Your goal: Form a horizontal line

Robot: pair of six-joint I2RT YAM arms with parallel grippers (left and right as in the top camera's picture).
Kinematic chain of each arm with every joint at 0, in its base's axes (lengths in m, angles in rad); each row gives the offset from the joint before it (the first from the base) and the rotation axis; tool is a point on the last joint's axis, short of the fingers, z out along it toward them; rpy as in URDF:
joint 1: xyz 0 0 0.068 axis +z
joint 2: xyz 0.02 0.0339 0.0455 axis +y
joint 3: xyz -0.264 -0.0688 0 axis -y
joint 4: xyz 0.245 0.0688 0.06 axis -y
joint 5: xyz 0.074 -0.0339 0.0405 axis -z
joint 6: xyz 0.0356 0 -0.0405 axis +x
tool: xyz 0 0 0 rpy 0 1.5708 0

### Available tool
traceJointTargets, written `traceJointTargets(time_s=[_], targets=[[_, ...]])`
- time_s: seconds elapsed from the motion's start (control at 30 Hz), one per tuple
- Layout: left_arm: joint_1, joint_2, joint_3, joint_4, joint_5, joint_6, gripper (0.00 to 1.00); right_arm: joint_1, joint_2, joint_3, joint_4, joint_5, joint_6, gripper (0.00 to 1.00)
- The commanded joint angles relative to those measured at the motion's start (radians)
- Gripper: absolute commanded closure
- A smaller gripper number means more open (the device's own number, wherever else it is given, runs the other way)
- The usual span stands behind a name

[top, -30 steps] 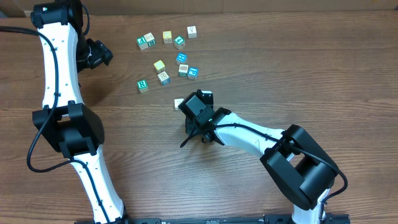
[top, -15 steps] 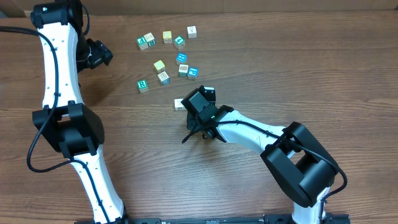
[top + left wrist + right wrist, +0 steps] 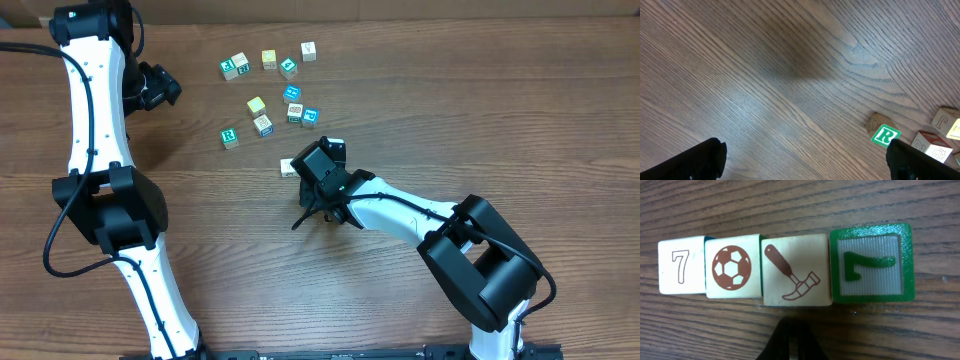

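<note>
My right gripper (image 3: 791,332) is pressed together, holding nothing. The four-cube row (image 3: 785,269) lies straight across just ahead of its tip, not touching. My left gripper (image 3: 805,160) hangs spread, empty

We are looking down on a row of four cubes (image 3: 785,267) lying on the wooden table (image 3: 790,202), each one touching the next. From left to right they are showing a seven (image 3: 681,265), a football (image 3: 732,266), a hammer (image 3: 796,270) and a raised green mark in a green frame (image 3: 871,263). Our right gripper (image 3: 792,342), its fingers pressed together, is sitting at the picture's lower edge, just beside the hammer cube.
</note>
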Motion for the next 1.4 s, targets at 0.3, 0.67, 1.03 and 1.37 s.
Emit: traceJointTargets(time_s=[0.3, 0.67, 1.03, 1.37], targets=[[-0.007, -0.006, -0.002, -0.002, -0.002, -0.003, 0.00, -0.004, 0.020, -0.003, 0.016, 0.028, -0.004, 0.96], [-0.007, -0.006, -0.002, -0.002, -0.002, -0.003, 0.00, -0.004, 0.020, -0.003, 0.025, 0.054, -0.004, 0.96], [-0.007, -0.006, -0.002, -0.002, -0.002, -0.003, 0.00, -0.004, 0.020, -0.003, 0.044, 0.062, -0.008, 0.96], [-0.007, -0.006, -0.002, -0.002, -0.002, -0.003, 0.00, -0.004, 0.020, -0.003, 0.054, 0.073, -0.008, 0.96]])
